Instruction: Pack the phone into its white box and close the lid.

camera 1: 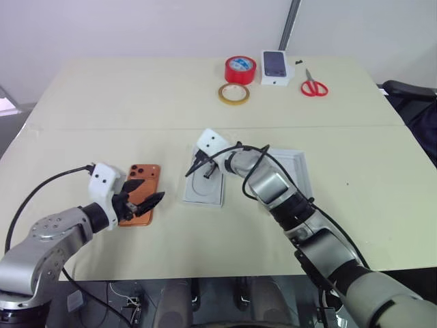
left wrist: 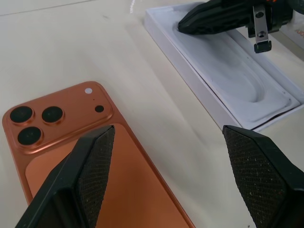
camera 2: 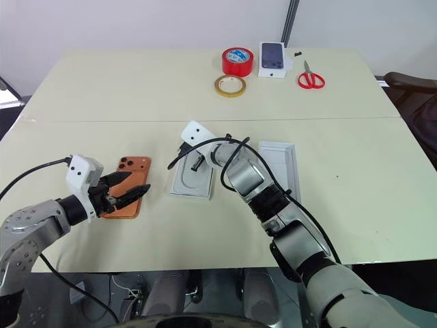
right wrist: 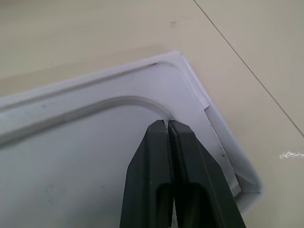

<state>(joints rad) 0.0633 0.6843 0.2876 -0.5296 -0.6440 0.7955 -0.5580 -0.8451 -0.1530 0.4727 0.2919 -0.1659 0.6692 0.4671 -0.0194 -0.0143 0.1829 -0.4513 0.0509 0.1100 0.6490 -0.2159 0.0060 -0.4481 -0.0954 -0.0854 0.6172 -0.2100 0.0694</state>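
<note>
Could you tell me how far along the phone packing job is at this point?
Nothing is packed yet. The phone lies on the table, back up, with the open left gripper poised over it. The shut right gripper presses its tips into the white insert sitting in the white box. The lid lies apart beside it. Left: clear the insert, place the phone, close the lid.
</note>
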